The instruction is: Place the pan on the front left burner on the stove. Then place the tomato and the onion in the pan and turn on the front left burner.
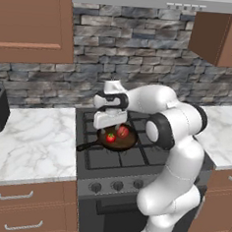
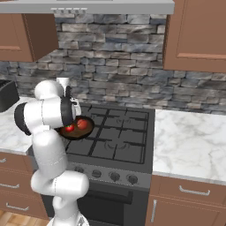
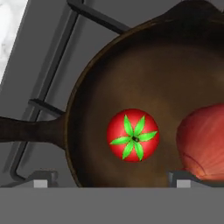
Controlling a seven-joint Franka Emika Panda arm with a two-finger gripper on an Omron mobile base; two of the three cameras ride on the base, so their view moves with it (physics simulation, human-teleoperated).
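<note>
Hand view looks down at the tomato and the onion, both inside the pan on the stove. The gripper is wide apart, empty.

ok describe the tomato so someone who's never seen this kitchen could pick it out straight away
Find the dark-grey stove set in the marble counter, then the cast-iron pan on its front left burner. Two round things lie apart inside: the tomato sits nearer the pan's handle. It is smaller, glossy bright red with a green star-shaped cap; the onion is duller, without green.
</note>
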